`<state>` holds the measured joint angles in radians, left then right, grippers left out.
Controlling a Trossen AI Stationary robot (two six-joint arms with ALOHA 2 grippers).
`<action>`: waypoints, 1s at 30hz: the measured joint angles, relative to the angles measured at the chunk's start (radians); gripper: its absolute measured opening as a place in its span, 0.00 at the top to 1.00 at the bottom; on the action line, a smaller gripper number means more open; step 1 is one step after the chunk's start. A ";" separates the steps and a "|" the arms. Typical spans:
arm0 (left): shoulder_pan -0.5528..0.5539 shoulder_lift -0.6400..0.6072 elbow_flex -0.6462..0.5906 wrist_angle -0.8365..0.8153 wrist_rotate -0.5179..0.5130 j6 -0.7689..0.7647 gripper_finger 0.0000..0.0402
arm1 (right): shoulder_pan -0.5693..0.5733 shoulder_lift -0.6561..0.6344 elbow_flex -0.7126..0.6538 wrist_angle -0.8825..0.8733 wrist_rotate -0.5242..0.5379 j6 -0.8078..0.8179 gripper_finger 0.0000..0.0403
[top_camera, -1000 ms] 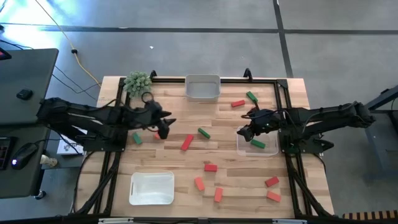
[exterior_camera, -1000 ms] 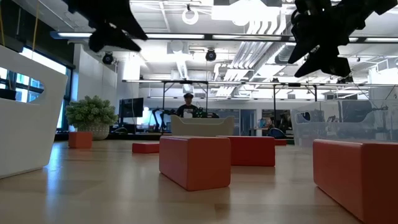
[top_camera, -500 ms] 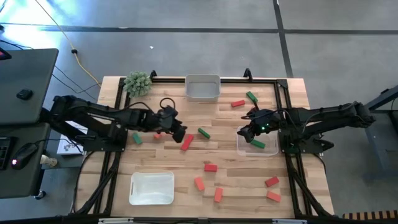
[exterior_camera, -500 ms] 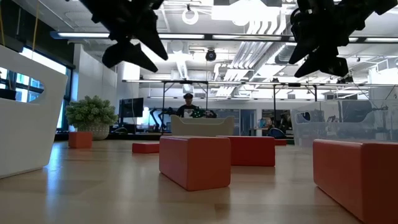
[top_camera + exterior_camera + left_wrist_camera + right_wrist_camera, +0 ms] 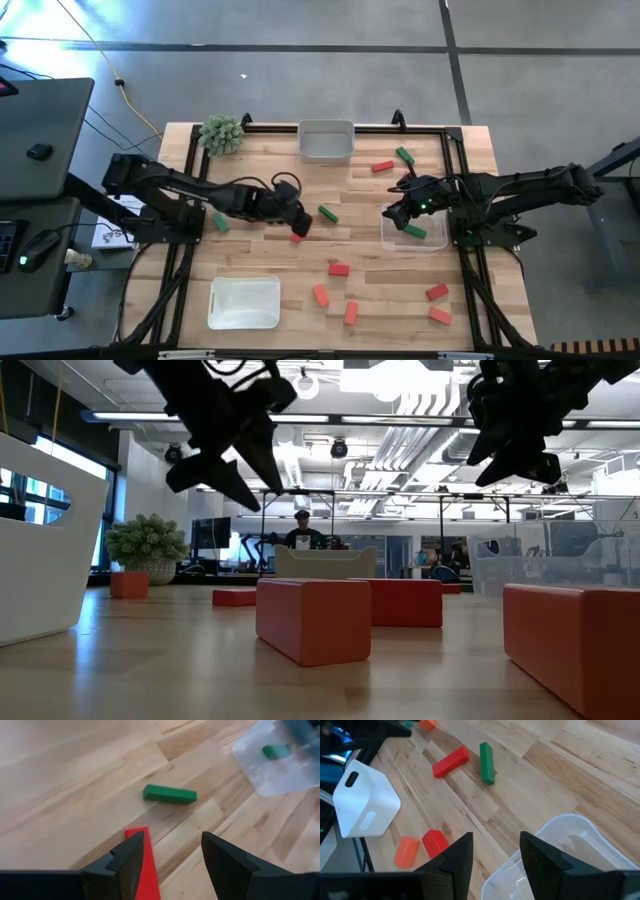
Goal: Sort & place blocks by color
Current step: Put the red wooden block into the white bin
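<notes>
Red, orange and green blocks lie scattered on the wooden table. My left gripper (image 5: 294, 217) (image 5: 172, 857) is open and hovers above a long red block (image 5: 299, 235) (image 5: 146, 870), whose end shows between the fingers. A long green block (image 5: 327, 213) (image 5: 170, 794) lies flat just beyond it. My right gripper (image 5: 400, 207) (image 5: 497, 855) is open and hangs over the clear tray (image 5: 430, 243) (image 5: 560, 840), which holds a green block (image 5: 415, 231). Both grippers sit high in the low view, the left gripper (image 5: 225, 465) and the right gripper (image 5: 515, 450).
A white tray (image 5: 243, 302) stands near the near-left corner and another tray (image 5: 326, 140) at the far edge, beside a spiky green plant ball (image 5: 222, 133). Several red and orange blocks (image 5: 338, 268) lie toward the near edge. A red block (image 5: 382, 167) and a green block (image 5: 404, 155) lie far right.
My left gripper has travelled toward the table's right edge, from beside the green block near its arm to a place above the long red block, and it shows lower in the low view. The blocks have stayed where they were.
</notes>
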<state>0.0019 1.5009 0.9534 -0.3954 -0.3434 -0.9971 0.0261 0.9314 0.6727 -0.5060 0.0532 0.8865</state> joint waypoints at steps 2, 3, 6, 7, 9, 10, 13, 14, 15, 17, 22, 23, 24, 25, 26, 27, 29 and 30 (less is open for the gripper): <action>-0.009 0.028 0.001 0.001 -0.010 -0.019 0.54 | 0.000 0.000 0.000 0.000 0.000 -0.015 0.63; -0.013 0.041 0.002 0.000 -0.011 -0.023 0.54 | 0.000 0.000 0.000 0.000 0.000 -0.024 0.63; -0.028 0.074 0.001 0.001 -0.022 -0.041 0.54 | 0.000 0.000 0.000 0.000 0.000 -0.039 0.63; -0.033 0.086 0.001 0.000 -0.030 -0.045 0.54 | 0.000 0.000 0.000 0.000 0.000 -0.042 0.63; -0.041 0.107 0.001 -0.001 -0.040 -0.057 0.54 | 0.000 0.000 0.000 0.000 0.000 -0.054 0.63; -0.044 0.116 0.001 0.000 -0.043 -0.066 0.54 | 0.000 0.000 0.000 0.000 0.000 -0.057 0.63; -0.052 0.144 0.001 0.001 -0.043 -0.074 0.54 | 0.000 0.000 0.000 0.000 0.000 -0.058 0.63; -0.056 0.153 0.001 0.000 -0.042 -0.075 0.54 | 0.000 0.000 0.000 0.000 0.000 -0.058 0.63; -0.058 0.163 0.001 0.002 -0.042 -0.077 0.54 | 0.000 0.000 0.000 0.000 0.000 -0.058 0.63; -0.064 0.181 0.001 -0.001 -0.036 -0.084 0.54 | 0.000 0.000 0.000 0.000 0.000 -0.058 0.63; -0.070 0.217 0.001 0.001 -0.010 -0.092 0.54 | 0.000 0.000 0.000 0.000 0.000 -0.058 0.63; -0.070 0.223 0.001 0.005 -0.005 -0.092 0.54 | 0.000 0.000 0.000 0.000 0.000 -0.058 0.63; -0.070 0.228 0.001 0.011 -0.003 -0.092 0.54 | 0.000 0.000 0.000 0.000 0.000 -0.058 0.63; -0.070 0.231 0.001 0.008 -0.002 -0.092 0.54 | 0.000 0.000 0.000 0.000 0.000 -0.058 0.63; -0.070 0.232 0.000 0.003 -0.001 -0.092 0.54 | 0.000 0.000 0.000 0.000 0.001 -0.058 0.63; -0.070 0.235 0.000 0.005 -0.003 -0.093 0.54 | 0.000 0.000 0.000 0.000 0.002 -0.058 0.63; -0.069 0.247 0.001 0.005 -0.004 -0.098 0.54 | 0.000 0.001 0.000 -0.001 0.007 -0.058 0.63; -0.069 0.248 -0.002 -0.003 -0.002 -0.099 0.54 | 0.000 0.001 0.000 -0.001 0.008 -0.058 0.63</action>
<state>-0.0673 1.7489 0.9519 -0.3989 -0.3456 -1.0966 0.0261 0.9321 0.6727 -0.5072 0.0608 0.8284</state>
